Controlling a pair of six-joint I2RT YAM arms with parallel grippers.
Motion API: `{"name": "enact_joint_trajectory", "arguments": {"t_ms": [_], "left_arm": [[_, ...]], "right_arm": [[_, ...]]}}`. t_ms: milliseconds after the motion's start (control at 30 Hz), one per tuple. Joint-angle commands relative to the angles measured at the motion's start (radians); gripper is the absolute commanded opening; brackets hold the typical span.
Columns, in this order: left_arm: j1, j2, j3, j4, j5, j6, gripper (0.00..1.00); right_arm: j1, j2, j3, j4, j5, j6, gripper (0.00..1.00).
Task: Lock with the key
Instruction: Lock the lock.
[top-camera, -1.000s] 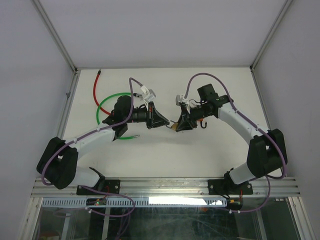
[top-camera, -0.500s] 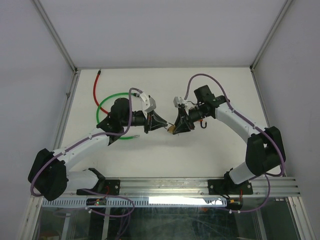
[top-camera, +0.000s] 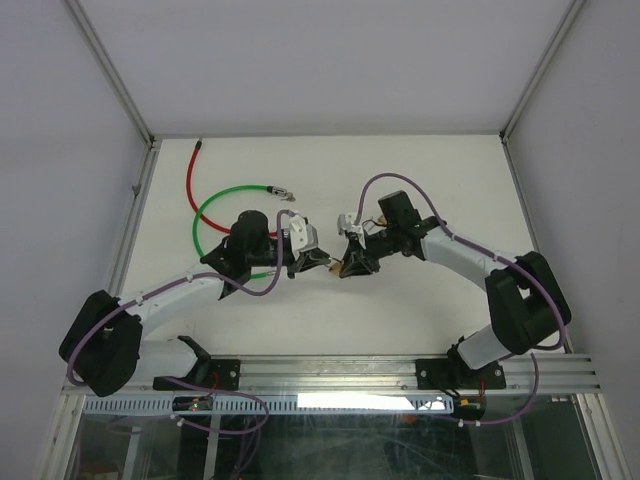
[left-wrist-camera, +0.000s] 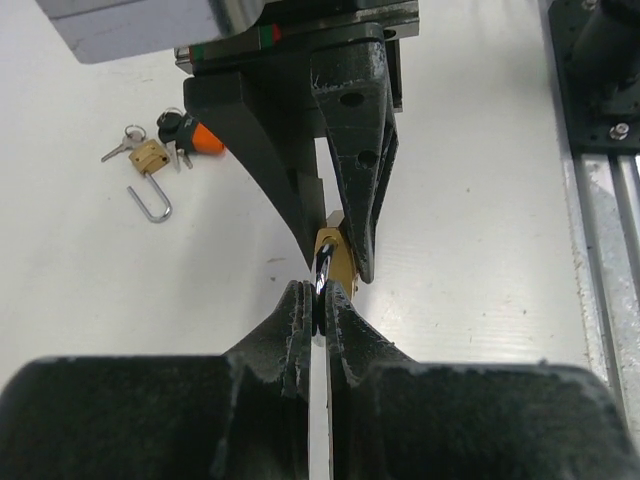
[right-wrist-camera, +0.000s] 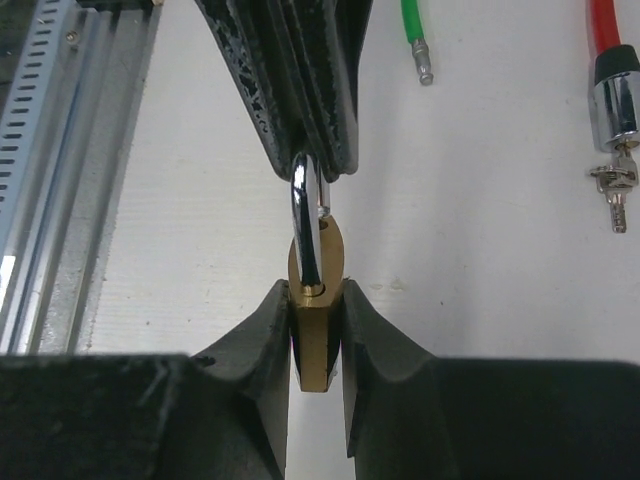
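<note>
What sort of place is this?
Probably a robotics lab test cell: plain panels on aluminium framing enclose a white table, and the rail-mounted left arm and right arm hold a padlock between them.

Showing brass yellow on the padlock (right-wrist-camera: 314, 350) and mirror chrome on its shackle (right-wrist-camera: 304, 215). Wearing speckled matt black on the left gripper (left-wrist-camera: 319, 300) and the right gripper (right-wrist-camera: 315, 300). Carrying white shells and black joints on the arms (top-camera: 465, 240), with purple on their cabling (top-camera: 390, 177). Showing plain white on the table (top-camera: 420, 310). Coiling green in one cable (top-camera: 205, 205), running red in the other cable (top-camera: 189, 180). Repeating brass and silver on a second small padlock (left-wrist-camera: 150, 158), with orange and black on the fob (left-wrist-camera: 200, 140) beside it. Shining aluminium grey on the rail (top-camera: 330, 375).
</note>
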Motion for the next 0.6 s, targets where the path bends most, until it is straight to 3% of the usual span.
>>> {"name": "enact_joint_trajectory", "arguments": {"t_ms": [0,567], "left_arm": [[-0.037,0.019,-0.049,0.129,0.064,0.112,0.0],[-0.011,0.221,-0.106,0.264,0.12,0.193,0.0]], "right_arm": [[0.042,0.033,-0.002,0.285,0.049,0.042,0.0],[0.058,0.2,-0.006,0.374,0.079,0.067,0.0]]}}
